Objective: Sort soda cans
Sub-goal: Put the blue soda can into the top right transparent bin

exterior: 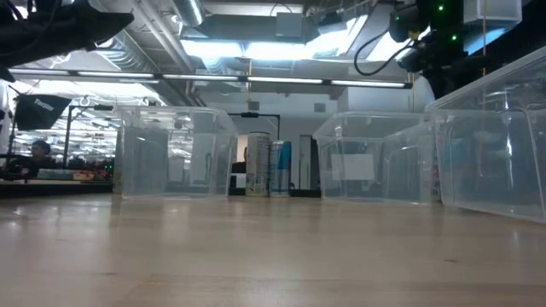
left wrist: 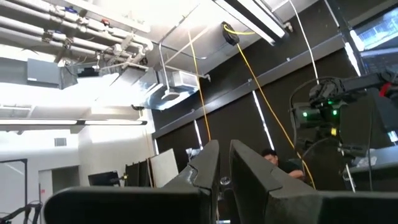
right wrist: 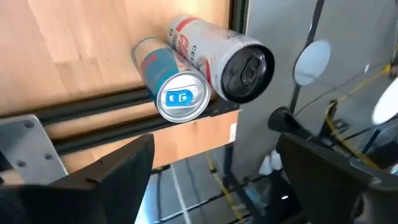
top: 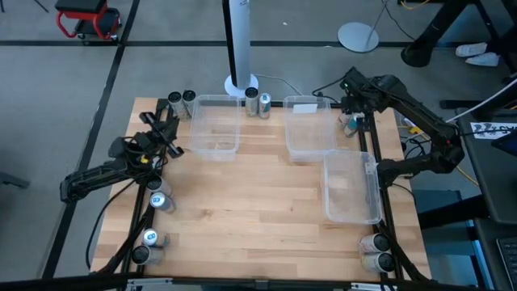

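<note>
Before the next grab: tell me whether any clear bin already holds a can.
No: from above, all three clear bins show only bare bottoms.

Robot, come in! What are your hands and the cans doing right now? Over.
Right hand open above two cans at the table's far right edge. Left hand shut, empty, waiting on the left. Nothing blocking.

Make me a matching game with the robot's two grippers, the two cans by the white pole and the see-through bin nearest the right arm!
Things:
1. left gripper
2. right gripper
3. two cans by the white pole
4. clear bin nearest the right arm

Descriptions:
A. standing between two bins at the table's far edge
B. fingers shut
C. lying along the table's right edge
D. fingers wide open, above two other cans

Pairs: 1-B, 2-D, 3-A, 4-C
</note>
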